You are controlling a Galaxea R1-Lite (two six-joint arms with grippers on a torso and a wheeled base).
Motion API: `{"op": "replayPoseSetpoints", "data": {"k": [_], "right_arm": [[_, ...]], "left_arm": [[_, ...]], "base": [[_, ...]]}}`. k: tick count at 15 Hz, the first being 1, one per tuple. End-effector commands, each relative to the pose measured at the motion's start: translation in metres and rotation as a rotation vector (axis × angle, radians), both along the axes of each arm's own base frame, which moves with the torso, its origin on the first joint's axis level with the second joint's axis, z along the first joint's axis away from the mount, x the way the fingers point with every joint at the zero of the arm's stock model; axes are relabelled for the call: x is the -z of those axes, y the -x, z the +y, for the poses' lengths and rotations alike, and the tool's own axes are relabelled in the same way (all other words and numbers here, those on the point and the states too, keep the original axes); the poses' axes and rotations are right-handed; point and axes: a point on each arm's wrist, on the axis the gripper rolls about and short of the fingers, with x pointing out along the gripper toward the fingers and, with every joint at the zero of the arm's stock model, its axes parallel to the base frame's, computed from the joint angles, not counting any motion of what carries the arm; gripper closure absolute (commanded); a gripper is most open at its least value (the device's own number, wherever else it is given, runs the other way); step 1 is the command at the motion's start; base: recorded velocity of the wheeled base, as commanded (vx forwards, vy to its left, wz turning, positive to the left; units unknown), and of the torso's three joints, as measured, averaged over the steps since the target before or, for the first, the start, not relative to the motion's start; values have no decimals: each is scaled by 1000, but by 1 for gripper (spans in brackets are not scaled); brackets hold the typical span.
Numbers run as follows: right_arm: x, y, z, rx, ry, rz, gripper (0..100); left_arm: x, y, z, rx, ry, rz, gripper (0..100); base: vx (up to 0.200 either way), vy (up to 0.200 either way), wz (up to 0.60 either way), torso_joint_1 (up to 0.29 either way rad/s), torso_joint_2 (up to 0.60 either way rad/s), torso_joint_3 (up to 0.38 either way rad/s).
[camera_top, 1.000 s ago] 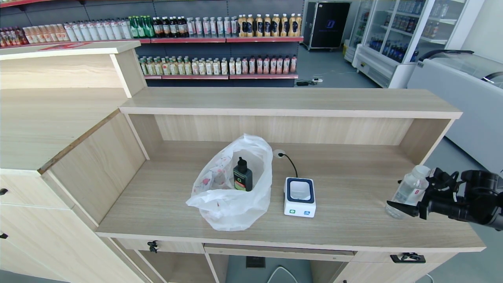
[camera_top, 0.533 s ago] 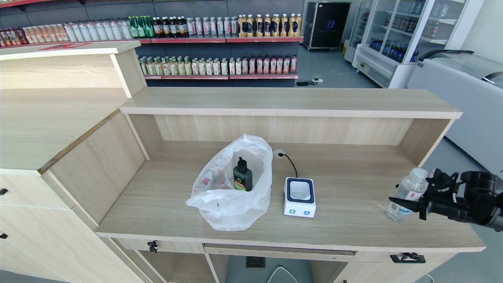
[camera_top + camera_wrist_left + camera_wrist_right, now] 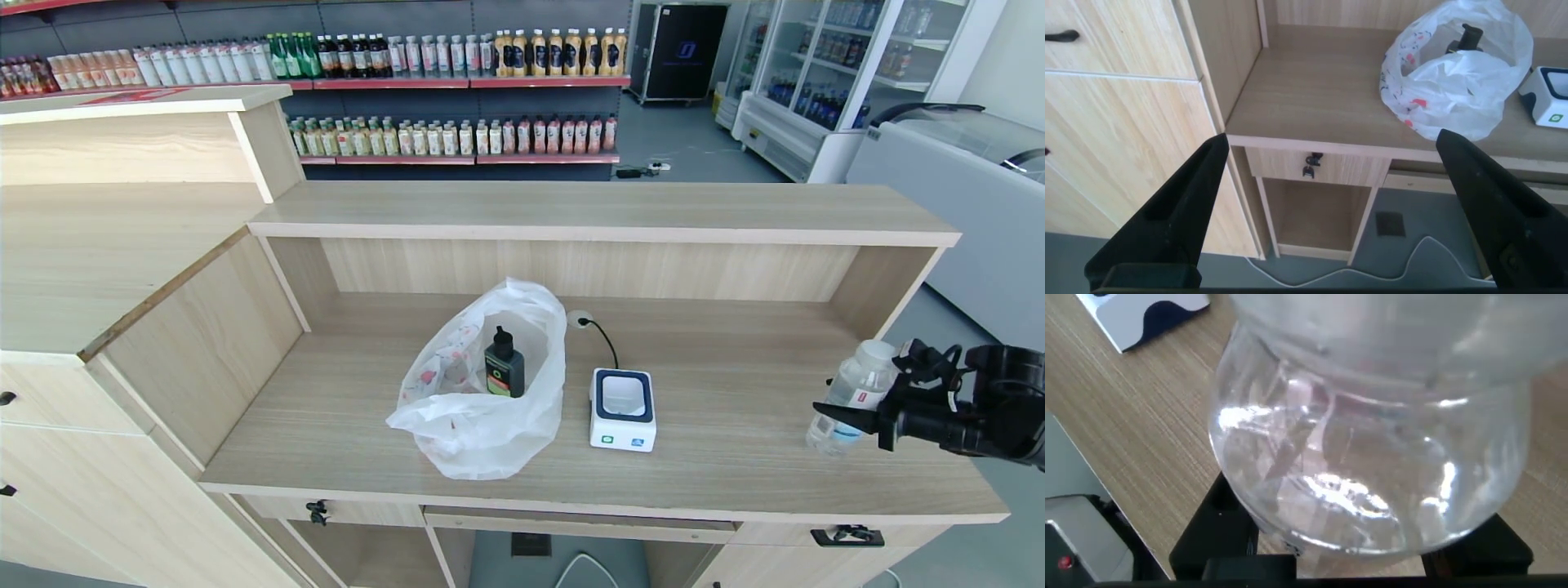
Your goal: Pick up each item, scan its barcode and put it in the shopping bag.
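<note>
The clear water bottle (image 3: pixel 853 382) with a white cap stands slightly tilted at the desk's (image 3: pixel 735 367) far right end. It sits between the fingers of the right gripper (image 3: pixel 851 411), which close on its lower body from the side. It carries a small red-and-white label near the shoulder and a blue mark lower down, but the print is too small to read. In the right wrist view the bottle (image 3: pixel 1372 457) bulges between the two black fingers (image 3: pixel 1221 531). Whether its base touches the desk cannot be told.

Well to its left lies the white barcode scanner (image 3: pixel 622 408) with a dark-framed window, two tiny green and blue stickers on its front, and a black cable (image 3: pixel 604 339) running to the back. Just beside it sits the open white shopping bag (image 3: pixel 482 425), printed with red motifs. The bag holds an upright dark bottle (image 3: pixel 504 371) with a green label.

The left gripper (image 3: pixel 1331 139) hangs low off the desk's front left corner with its fingers spread wide and holding nothing.
</note>
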Motion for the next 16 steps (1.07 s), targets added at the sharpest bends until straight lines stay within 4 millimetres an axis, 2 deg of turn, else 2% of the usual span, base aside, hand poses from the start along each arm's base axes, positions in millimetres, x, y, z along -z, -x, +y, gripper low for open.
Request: {"op": "replayPoseSetpoints", "data": {"k": [1, 3, 5, 8, 9, 10, 11, 13, 16], "right_arm": [[-52, 7, 13, 19, -69, 4, 100], [-117, 27, 32, 61, -220, 62, 100], [-184, 56, 57, 66, -368, 74, 100], [-248, 84, 106, -95, -487, 82, 100], [-260, 90, 123, -152, -504, 87, 100], [-265, 92, 131, -180, -508, 88, 100], [-278, 104, 156, -278, -507, 84, 100], [-289, 119, 182, -386, -500, 74, 100], [-304, 146, 205, -501, -524, 90, 100]], "left_arm": [[0, 0, 0, 1, 0, 0, 0], [0, 0, 0, -1, 0, 0, 0], [0, 0, 0, 1, 0, 0, 0], [0, 0, 0, -1, 0, 0, 0], [0, 0, 0, -2, 0, 0, 0], [0, 0, 0, -1, 0, 0, 0], [0, 0, 0, -1, 0, 0, 0], [0, 0, 0, -1, 0, 0, 0], [0, 0, 0, -1, 0, 0, 0]], "base": [[0, 0, 0, 0, 0, 0], [0, 0, 0, 0, 0, 0], [0, 0, 0, 0, 0, 0], [0, 0, 0, 0, 0, 0], [0, 0, 0, 0, 0, 0], [0, 0, 0, 0, 0, 0], [0, 0, 0, 0, 0, 0], [0, 0, 0, 0, 0, 0], [0, 0, 0, 0, 0, 0]]}}
